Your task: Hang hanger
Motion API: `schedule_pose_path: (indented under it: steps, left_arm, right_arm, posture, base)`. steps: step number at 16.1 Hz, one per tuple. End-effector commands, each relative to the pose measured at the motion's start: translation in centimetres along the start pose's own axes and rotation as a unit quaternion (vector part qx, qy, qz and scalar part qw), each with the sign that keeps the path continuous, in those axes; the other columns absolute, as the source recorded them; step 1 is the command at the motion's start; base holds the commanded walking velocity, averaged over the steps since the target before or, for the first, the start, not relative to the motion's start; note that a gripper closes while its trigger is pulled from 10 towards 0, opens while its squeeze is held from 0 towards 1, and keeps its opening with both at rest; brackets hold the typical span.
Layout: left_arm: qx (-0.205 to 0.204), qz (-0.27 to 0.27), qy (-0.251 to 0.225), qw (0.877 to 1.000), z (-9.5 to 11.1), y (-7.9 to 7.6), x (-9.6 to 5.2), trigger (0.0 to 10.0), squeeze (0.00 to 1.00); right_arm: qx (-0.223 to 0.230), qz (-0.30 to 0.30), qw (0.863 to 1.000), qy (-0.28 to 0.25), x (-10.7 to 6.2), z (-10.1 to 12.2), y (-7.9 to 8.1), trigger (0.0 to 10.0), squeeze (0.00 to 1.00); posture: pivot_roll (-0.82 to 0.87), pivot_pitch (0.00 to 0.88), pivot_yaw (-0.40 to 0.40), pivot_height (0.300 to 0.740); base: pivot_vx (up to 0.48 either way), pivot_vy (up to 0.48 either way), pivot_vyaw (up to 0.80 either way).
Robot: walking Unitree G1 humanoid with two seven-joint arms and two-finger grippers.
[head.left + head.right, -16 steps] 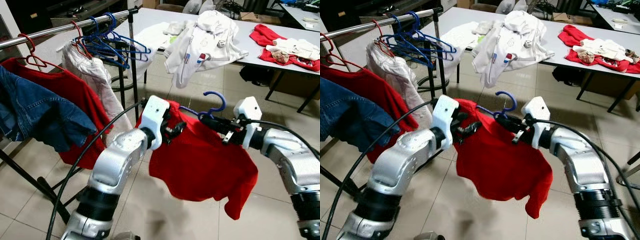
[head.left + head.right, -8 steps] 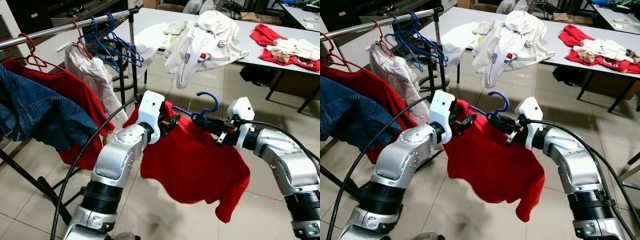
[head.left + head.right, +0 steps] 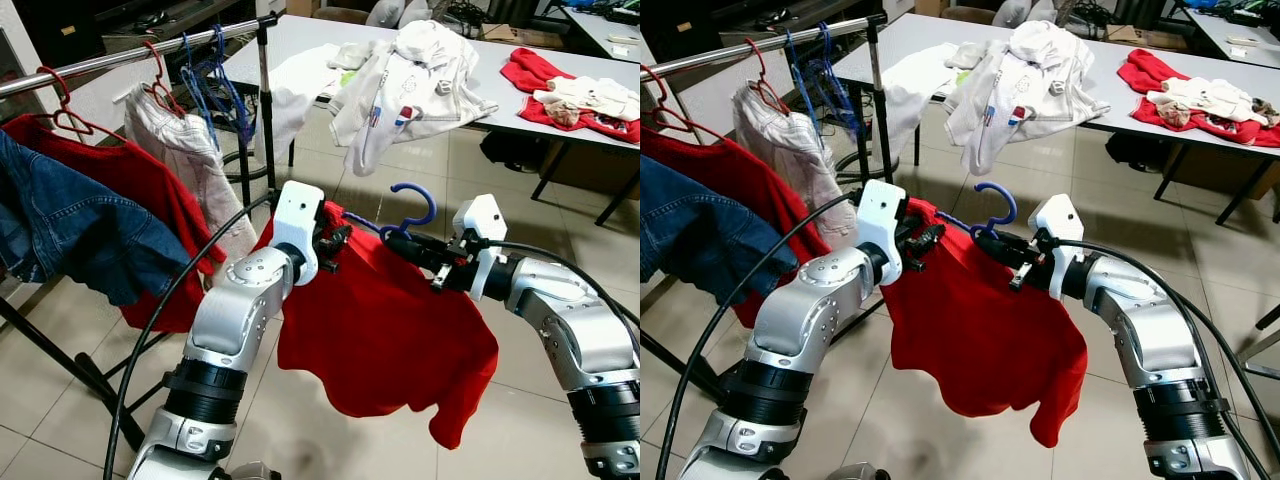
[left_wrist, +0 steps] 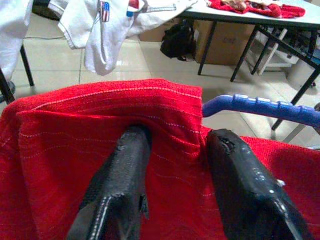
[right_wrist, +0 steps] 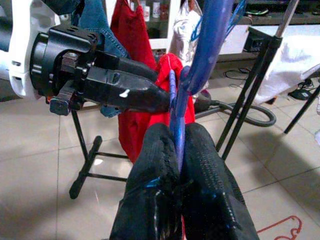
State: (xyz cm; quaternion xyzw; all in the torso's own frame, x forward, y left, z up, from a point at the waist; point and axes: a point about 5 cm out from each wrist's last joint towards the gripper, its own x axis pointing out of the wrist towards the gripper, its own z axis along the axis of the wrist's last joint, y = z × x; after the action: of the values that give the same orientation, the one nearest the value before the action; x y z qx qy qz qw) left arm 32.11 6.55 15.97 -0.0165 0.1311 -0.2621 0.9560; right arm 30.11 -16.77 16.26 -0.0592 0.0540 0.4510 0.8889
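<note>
A red shirt (image 3: 385, 330) hangs on a blue hanger whose hook (image 3: 412, 205) stands up between my two arms, over the tiled floor. My right gripper (image 3: 395, 243) is shut on the hanger's neck just under the hook; the right wrist view shows the blue hanger (image 5: 202, 50) pinched between the fingers (image 5: 150, 165). My left gripper (image 3: 335, 245) stands open at the shirt's left shoulder, with a fold of red cloth (image 4: 165, 115) between its fingers (image 4: 125, 170) and the hanger's blue arm (image 4: 260, 106) sticking out beside them. The clothes rail (image 3: 130, 55) runs above and to the left.
On the rail hang a denim garment (image 3: 70, 230), a red shirt on a red hanger (image 3: 120, 190), a white garment (image 3: 185, 150) and several bare blue hangers (image 3: 215, 85). The rack's post (image 3: 267, 120) stands just behind my left gripper. A grey table (image 3: 300, 30) behind carries white clothes (image 3: 410, 75) and red cloth (image 3: 560, 85).
Both arms have carried the hanger and shirt to the left, nearer the rack. The bare blue hangers on the rail have swung edge-on.
</note>
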Motion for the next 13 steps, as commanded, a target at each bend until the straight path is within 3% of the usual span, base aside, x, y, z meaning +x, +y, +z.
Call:
schedule_pose_path:
  steps: [1,13]
  left_arm:
    - [0.0,0.0,-0.012,1.0,0.79,0.02,0.21,0.0,0.0]
    - [0.001,0.011,-0.028,1.0,1.27,0.83,0.24,0.0,0.0]
  right_arm:
    - [-0.017,0.009,1.0,-0.021,0.2,1.46,-0.06,0.0,0.0]
    - [-0.021,0.01,1.0,-0.014,0.16,1.25,0.05,0.0,0.0]
  posture:
    - [0.03,0.0,0.01,0.74]
    - [0.03,0.0,0.008,0.74]
  base:
    - [0.0,0.0,0.0]
    - [0.0,0.0,0.0]
